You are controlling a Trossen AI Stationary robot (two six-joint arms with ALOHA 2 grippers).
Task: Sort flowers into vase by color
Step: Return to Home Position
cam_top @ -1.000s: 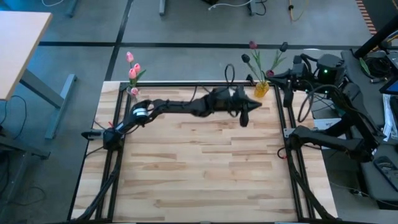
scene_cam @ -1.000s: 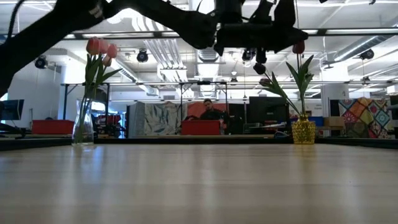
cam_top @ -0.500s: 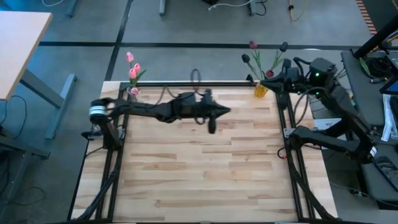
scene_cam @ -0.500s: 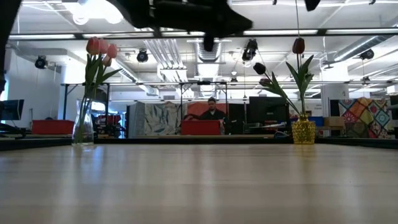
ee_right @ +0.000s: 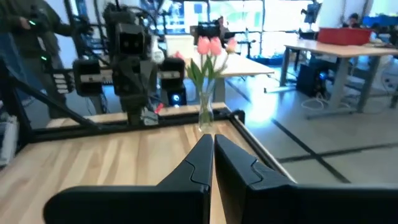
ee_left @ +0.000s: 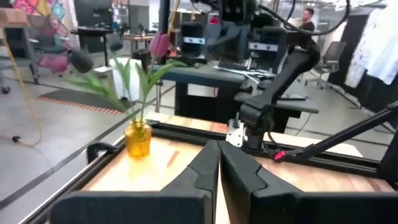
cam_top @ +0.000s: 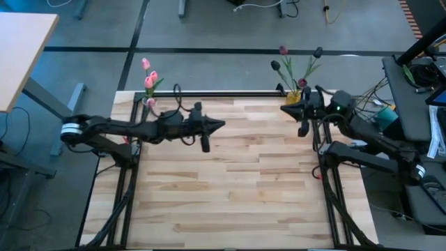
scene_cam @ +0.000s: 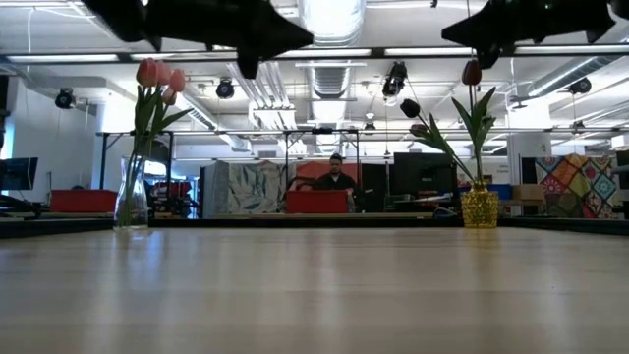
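Both arms had drawn back since the earlier frames. The left fingers [cam_top: 213, 126], formerly over the far right of the surface [cam_top: 230, 202], now hung nearer its left edge. The right fingers [cam_top: 287, 109] had swung in beside the far right corner. Each wrist view showed the pair pressed together on nothing, which I judged fitting for a retreat with no load. Pink flowers [cam_top: 149, 79] stood in the transparent vase [scene_cam: 130, 197] at the far left corner. Dark flowers [cam_top: 282, 51] stood in the yellow vase [cam_top: 293, 99] at the far right corner. Opposite corners kept the colours apart and, I judged, out of the arms' path.
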